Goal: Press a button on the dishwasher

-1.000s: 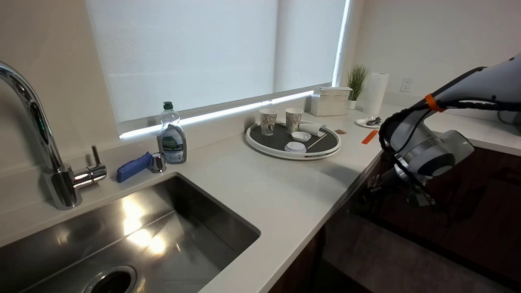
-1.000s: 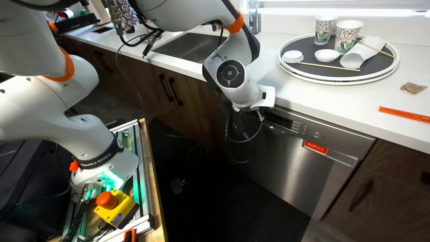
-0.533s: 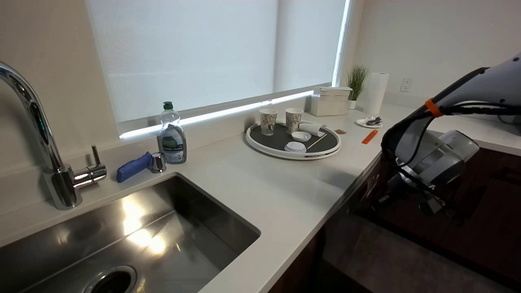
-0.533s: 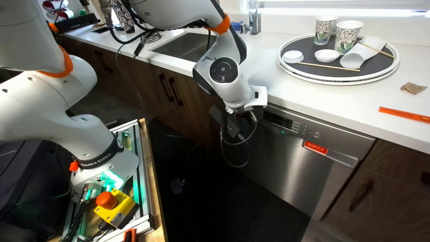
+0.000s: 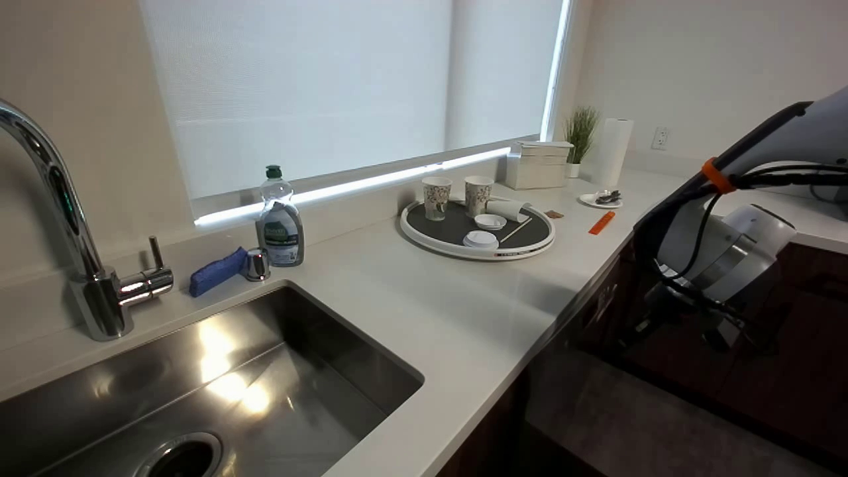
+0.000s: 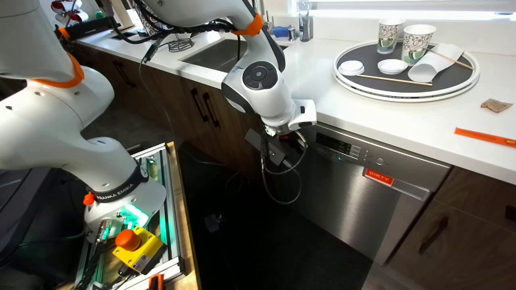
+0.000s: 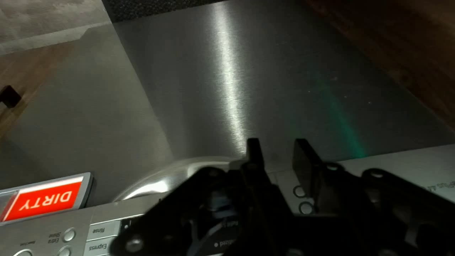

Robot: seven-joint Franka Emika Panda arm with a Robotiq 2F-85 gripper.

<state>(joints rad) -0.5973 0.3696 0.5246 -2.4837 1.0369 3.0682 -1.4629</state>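
The dishwasher [image 6: 346, 197] has a flat brushed-steel front with a control strip on top, under the counter. In the wrist view the dishwasher [image 7: 192, 96] appears upside down. Its Rinse button [image 7: 103, 230] and Express button [image 7: 98, 246] show at lower left, beside small round buttons [image 7: 69, 234]. Two more round buttons [image 7: 299, 192] show between my fingers. My gripper [image 7: 276, 144] is open and empty in front of the control strip, apart from it as far as I can tell. The fingers hide part of the strip. In an exterior view the dark gripper [image 5: 629, 338] is hard to make out.
A red DIRTY sign [image 6: 379, 177] is on the dishwasher front. The counter edge [image 6: 387, 149] overhangs it. A round tray [image 6: 407, 94] with cups and lids stands on the counter. An orange strip [image 6: 483, 137] lies nearby. Brown cabinet doors [image 6: 213, 149] flank the dishwasher.
The arm has moved back from the counter, leftward in one of the exterior views and rightward in the other. More of the dishwasher's dark display now shows.
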